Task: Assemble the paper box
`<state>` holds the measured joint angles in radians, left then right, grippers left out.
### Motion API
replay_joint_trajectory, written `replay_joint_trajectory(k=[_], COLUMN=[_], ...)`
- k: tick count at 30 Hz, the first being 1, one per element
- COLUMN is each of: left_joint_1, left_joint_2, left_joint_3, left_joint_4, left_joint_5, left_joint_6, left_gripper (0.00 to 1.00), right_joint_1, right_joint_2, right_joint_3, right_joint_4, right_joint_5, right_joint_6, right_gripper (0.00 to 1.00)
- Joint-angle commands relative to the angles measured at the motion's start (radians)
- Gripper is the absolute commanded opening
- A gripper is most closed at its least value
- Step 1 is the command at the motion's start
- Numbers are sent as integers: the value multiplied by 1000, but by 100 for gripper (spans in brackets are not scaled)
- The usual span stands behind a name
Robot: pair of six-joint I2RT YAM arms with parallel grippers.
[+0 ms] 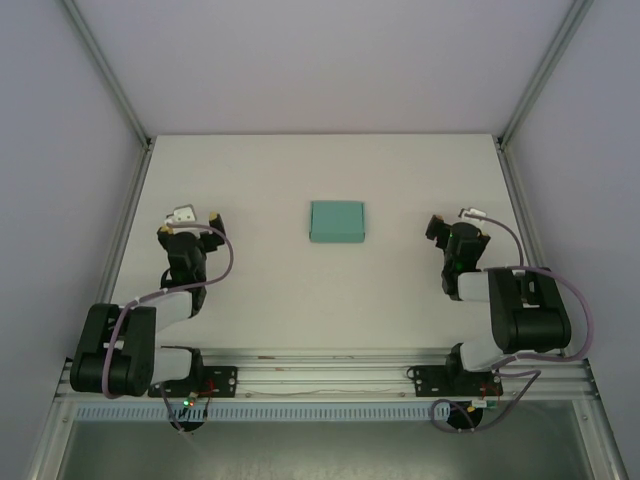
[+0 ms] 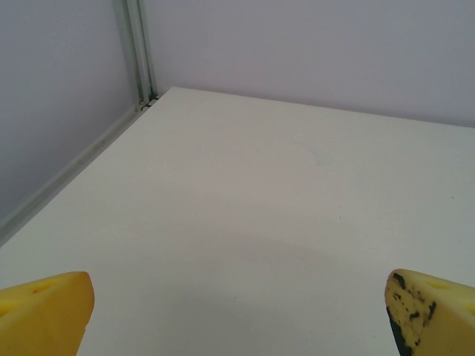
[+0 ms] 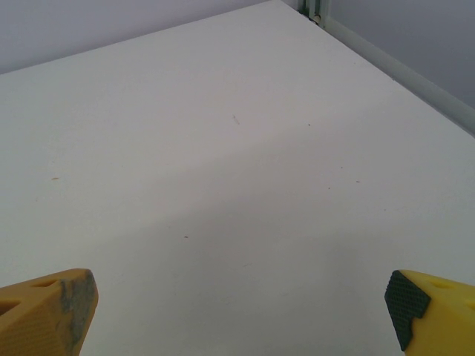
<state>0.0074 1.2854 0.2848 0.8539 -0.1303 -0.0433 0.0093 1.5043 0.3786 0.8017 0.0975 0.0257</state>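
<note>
- Locate the paper box point(image 1: 337, 221) lying flat between the left gripper point(image 1: 197, 215) and the right gripper point(image 1: 452, 222), well apart from both, roughly level with the fingertips.
- Treat as light, thin card: probably easy to crush and quick to slide when pushed.
- Take hold across opposite side walls, close to a creased edge; avoid pinching the unsupported top panel.
- Note the left fingers point(image 2: 44, 311) spread wide, clamped on nothing; likewise the right fingers point(image 3: 44, 311).
- Expect little friction from the smooth, matt white table point(image 1: 260, 290).
- Allow for the plain walls point(image 1: 330, 60) and metal frame posts point(image 1: 108, 68) closing in the far and side edges.
</note>
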Motion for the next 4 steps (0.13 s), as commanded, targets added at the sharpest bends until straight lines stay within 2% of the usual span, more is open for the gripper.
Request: replay_joint_trajectory(k=[1,4], left_joint_1=[6,6], left_joint_2=[2,1], left_joint_3=[-13,-17], left_joint_4=[56,59], left_joint_5=[7,9], left_joint_6=[5,6], left_gripper=[100,100], right_joint_1=[-6,-6], right_joint_2=[-6,-6], right_joint_3=[13,11], right_joint_4=[27,28], right_joint_5=[5,6], right_joint_6=[10,10], right_gripper=[100,100])
